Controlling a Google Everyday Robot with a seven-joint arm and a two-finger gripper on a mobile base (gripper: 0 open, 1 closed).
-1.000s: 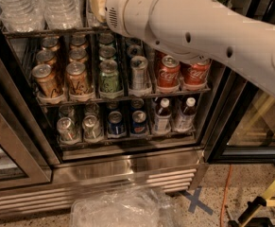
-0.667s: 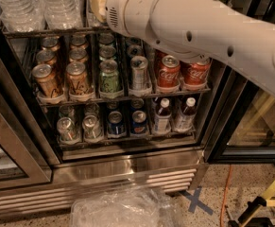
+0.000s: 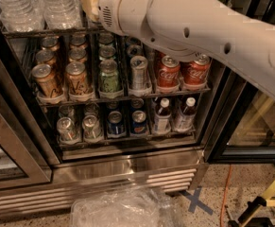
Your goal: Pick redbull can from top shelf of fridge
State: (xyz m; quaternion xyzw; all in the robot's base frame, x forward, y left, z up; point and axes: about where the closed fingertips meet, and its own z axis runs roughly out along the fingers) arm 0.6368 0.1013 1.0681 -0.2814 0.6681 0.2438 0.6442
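Observation:
The fridge [image 3: 127, 167] stands open in front of me, with wire racks of drinks above a louvred steel base. My white arm [image 3: 184, 20] reaches across from the right to the upper left, and its rounded joint [image 3: 109, 8] sits in front of the water bottle rack. My gripper is at the top edge of the picture. The top shelf is above the picture. No redbull can shows.
Water bottles [image 3: 38, 4] fill the upper rack. The middle rack holds brown cans [image 3: 47, 79], a green can [image 3: 109, 77], a silver can [image 3: 138, 71] and cola cans [image 3: 167, 73]. The lower rack holds cans and small bottles [image 3: 161, 116]. A plastic bag [image 3: 123, 207] lies on the floor.

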